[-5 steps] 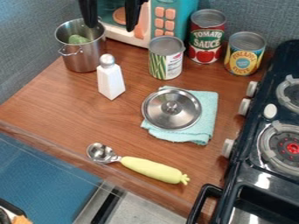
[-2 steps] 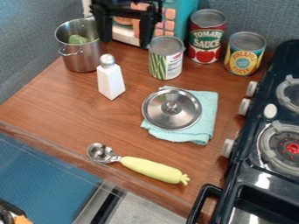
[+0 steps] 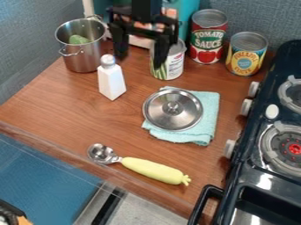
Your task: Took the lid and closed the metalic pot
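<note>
The black gripper hangs open at the top of the view, its two fingers apart with nothing between them, in front of the toy microwave and partly over the green bean can. Below it and to the right, the round metal lid lies knob up on a folded light blue cloth. At the upper left stands the metal pot, uncovered, with a green item inside.
A white shaker stands between pot and lid. Behind the lid are the bean can, the tomato sauce can and the pineapple can. A scoop with a yellow handle lies in front; a stove borders the right.
From the top edge near the pot, the gripper has moved right and down in the view, and now covers part of the bean can. The lid and pot have not moved.
</note>
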